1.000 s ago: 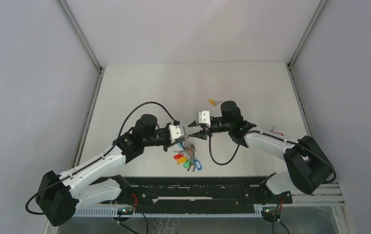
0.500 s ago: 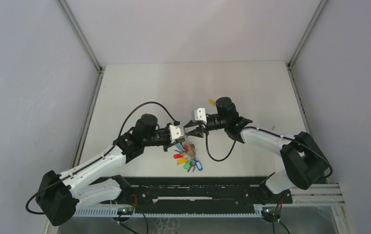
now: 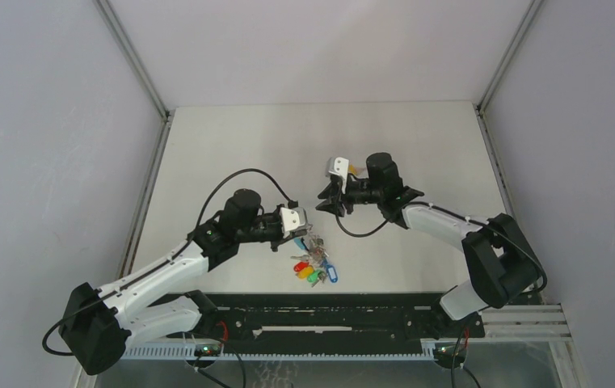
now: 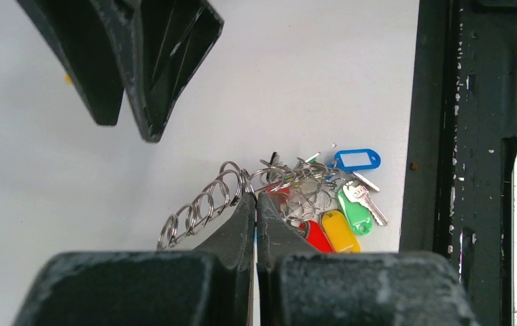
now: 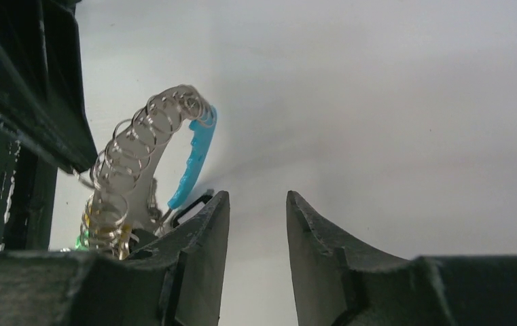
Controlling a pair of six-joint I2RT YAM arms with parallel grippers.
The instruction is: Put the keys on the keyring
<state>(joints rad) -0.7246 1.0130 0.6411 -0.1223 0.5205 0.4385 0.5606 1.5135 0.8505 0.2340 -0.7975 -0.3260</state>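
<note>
Grey keyring [image 4: 204,204] pinched in left gripper [image 4: 255,204], its jaws pressed together on it. Right gripper [image 3: 326,198] backs away, half-spread, empty. Probably nothing threaded this pass.

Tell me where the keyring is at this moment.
In the top view, the keyring is at mid-table near the near edge, pinched by the left gripper, its coloured tags spread toward the black rail.

Bench [image 3: 231,145] lay open beyond both tips. Narrow gap separated right end effector [image 3: 322,200] from left end effector [image 3: 309,229]; keyring [image 3: 313,260] crowded the left's near side.
</note>
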